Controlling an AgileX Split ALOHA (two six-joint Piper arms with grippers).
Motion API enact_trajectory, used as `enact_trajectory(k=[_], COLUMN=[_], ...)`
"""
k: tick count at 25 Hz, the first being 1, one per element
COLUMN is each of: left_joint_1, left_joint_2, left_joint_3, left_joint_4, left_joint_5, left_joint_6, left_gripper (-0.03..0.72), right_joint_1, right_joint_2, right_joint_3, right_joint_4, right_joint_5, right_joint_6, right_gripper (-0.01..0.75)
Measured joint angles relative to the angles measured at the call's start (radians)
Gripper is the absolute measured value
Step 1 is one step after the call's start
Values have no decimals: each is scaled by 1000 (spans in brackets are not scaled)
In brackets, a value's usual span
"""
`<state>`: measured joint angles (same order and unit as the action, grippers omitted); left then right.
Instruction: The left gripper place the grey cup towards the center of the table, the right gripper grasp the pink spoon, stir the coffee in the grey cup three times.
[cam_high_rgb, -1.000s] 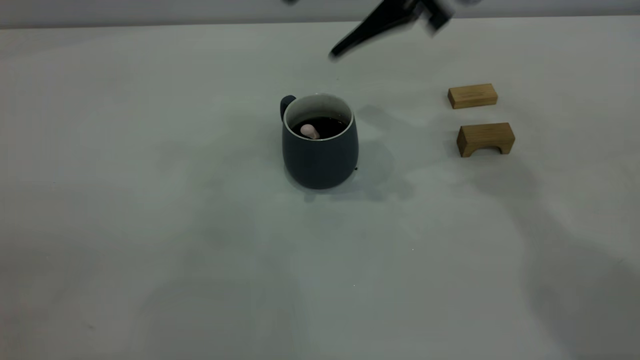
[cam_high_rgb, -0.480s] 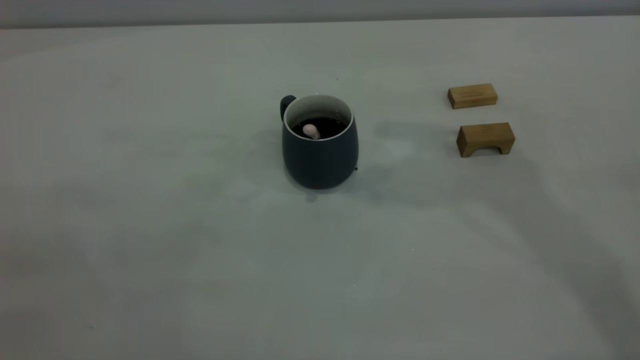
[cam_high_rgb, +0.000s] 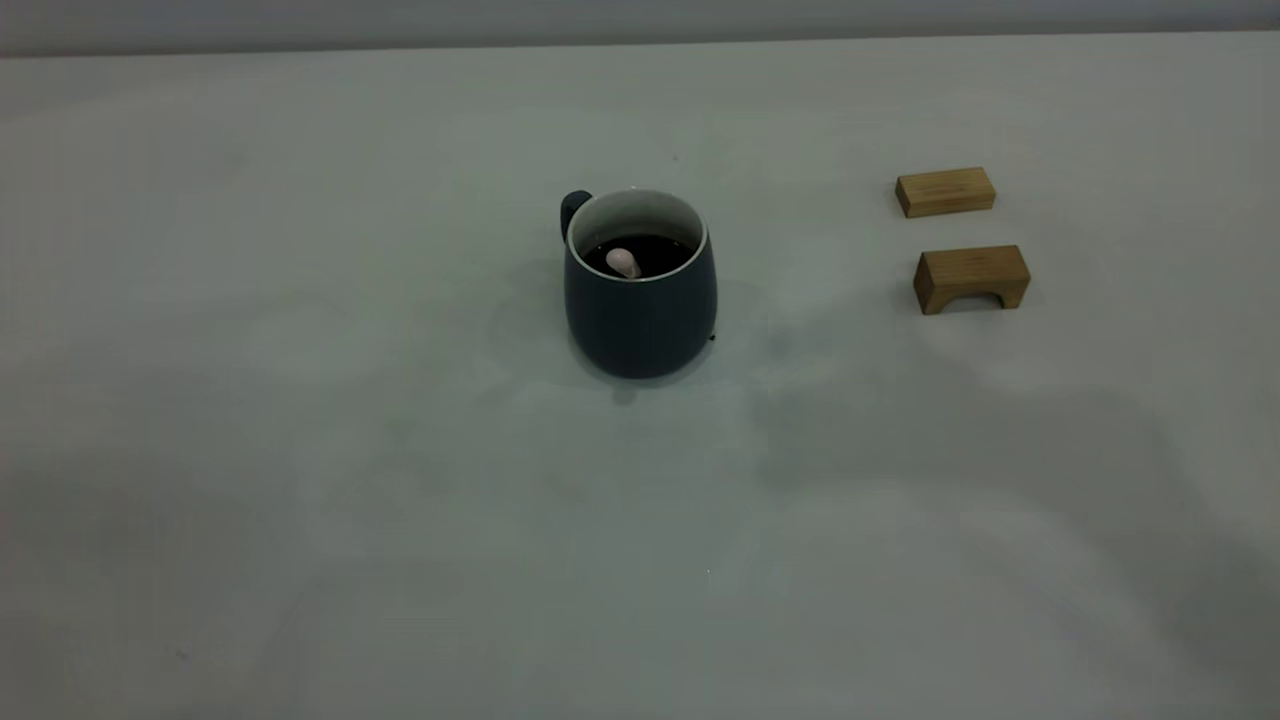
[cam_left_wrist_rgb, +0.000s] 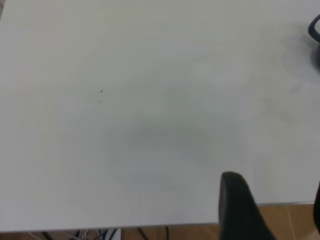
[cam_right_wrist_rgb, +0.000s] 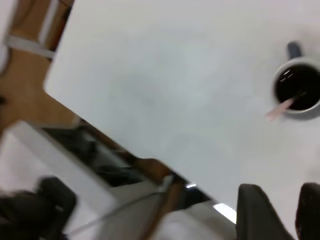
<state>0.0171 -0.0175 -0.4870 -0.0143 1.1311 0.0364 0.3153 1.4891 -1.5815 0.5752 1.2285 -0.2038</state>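
The grey cup (cam_high_rgb: 640, 300) stands upright near the middle of the table (cam_high_rgb: 300, 420), its handle turned to the far left. Dark coffee (cam_high_rgb: 662, 252) fills it, and the pink spoon (cam_high_rgb: 621, 262) leans inside with its pink handle end above the liquid. Neither gripper shows in the exterior view. In the right wrist view my right gripper (cam_right_wrist_rgb: 279, 189) is open and empty, high above the table and far from the cup (cam_right_wrist_rgb: 297, 90) and spoon (cam_right_wrist_rgb: 280, 107). My left gripper (cam_left_wrist_rgb: 275, 210) is open over the table's edge, with only the cup's handle (cam_left_wrist_rgb: 315, 30) in its view.
Two tan wooden blocks lie to the right of the cup, a flat one (cam_high_rgb: 945, 191) behind an arch-shaped one (cam_high_rgb: 970, 278). The right wrist view shows the table's edge (cam_right_wrist_rgb: 100, 115) and the floor and white furniture beyond it.
My right gripper, seen a second ago above and behind the cup, has risen out of the exterior view. The spoon stays in the cup, which has not moved.
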Motion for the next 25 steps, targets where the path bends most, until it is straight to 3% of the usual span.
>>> enact_trajectory(k=[10, 18, 25], left_joint_1=[0, 0, 0], left_joint_2=[0, 0, 0], left_joint_3=[0, 0, 0], left_joint_4=[0, 0, 0], left_joint_5=[0, 0, 0], left_joint_6=[0, 0, 0], left_gripper=[434, 434, 434], right_joint_1=[-7, -185, -325], right_joint_2=[-661, -1165, -1311], right_joint_3=[522, 860, 1003], right_joint_4=[-300, -391, -402], right_joint_5=[9, 8, -31], right_joint_6=[-64, -31, 7], right_gripper=[215, 227, 235])
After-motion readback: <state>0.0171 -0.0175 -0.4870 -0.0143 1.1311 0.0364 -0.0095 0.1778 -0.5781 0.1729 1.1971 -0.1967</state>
